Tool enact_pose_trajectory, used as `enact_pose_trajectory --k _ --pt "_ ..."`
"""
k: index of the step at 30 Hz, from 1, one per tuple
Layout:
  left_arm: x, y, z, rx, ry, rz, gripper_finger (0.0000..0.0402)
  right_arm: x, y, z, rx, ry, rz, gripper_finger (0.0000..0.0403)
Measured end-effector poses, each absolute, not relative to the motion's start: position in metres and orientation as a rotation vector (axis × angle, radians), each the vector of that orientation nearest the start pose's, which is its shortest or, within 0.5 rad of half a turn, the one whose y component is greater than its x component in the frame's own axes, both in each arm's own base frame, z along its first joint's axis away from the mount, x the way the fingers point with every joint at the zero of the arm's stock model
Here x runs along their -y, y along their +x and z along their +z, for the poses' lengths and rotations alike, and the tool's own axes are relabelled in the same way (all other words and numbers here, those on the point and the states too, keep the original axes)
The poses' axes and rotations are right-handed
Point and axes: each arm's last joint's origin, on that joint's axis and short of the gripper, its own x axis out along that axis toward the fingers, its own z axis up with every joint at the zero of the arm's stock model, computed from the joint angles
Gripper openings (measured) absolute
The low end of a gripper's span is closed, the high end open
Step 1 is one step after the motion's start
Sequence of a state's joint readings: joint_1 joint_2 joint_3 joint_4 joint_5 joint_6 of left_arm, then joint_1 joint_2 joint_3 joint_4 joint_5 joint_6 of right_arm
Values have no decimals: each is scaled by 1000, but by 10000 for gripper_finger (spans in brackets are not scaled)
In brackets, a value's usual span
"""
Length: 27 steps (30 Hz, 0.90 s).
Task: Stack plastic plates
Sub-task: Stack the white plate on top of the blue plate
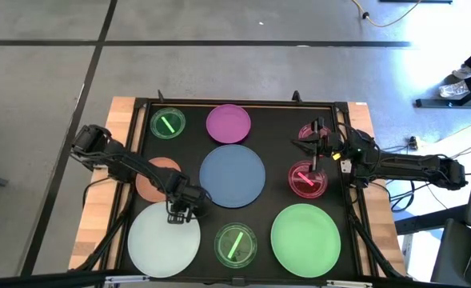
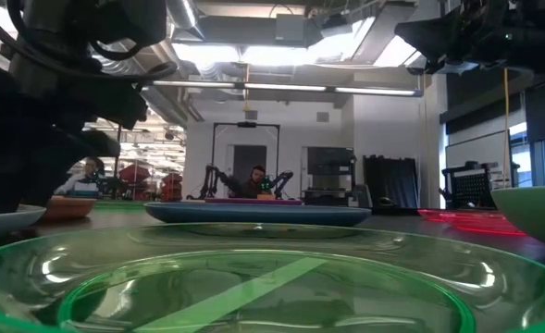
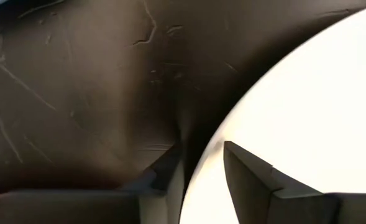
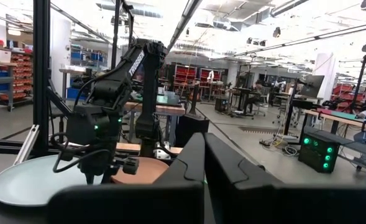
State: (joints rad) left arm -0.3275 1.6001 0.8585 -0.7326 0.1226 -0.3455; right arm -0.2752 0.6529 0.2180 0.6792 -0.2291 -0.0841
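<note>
Round plates lie flat and apart on a black mat. The large ones are blue, white and green. The medium ones are purple and orange. There are two small translucent green ones and two pink ones. My left gripper is open and points down at the white plate's far rim. One finger is over the plate and one is over the mat. My right gripper is shut and empty. It is held level above the pink plates. My left gripper comes from above with its fingers astride the white plate's far rim. One finger is over the plate's face. The other is over the mat beside it. I cannot tell whether either finger touches the plate.
The left arm passes over part of the orange plate. A raised black frame borders the mat, with wooden table edges outside it. In the low view, the near small green plate fills the foreground. People sit far off in the room behind.
</note>
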Motion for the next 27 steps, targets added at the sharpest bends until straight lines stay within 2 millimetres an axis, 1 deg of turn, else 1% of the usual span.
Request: enact_pose_trajectory --k 12,18,27 --pt "87 243 150 -1521 -108 -161 8 35 147 238 234 -145 -56 3" --pt "88 243 150 -1522 -124 -168 4 35 147 238 234 -144 -56 3" --pt "89 240 154 -1551 -228 -184 2 35 147 238 234 -145 -56 3"
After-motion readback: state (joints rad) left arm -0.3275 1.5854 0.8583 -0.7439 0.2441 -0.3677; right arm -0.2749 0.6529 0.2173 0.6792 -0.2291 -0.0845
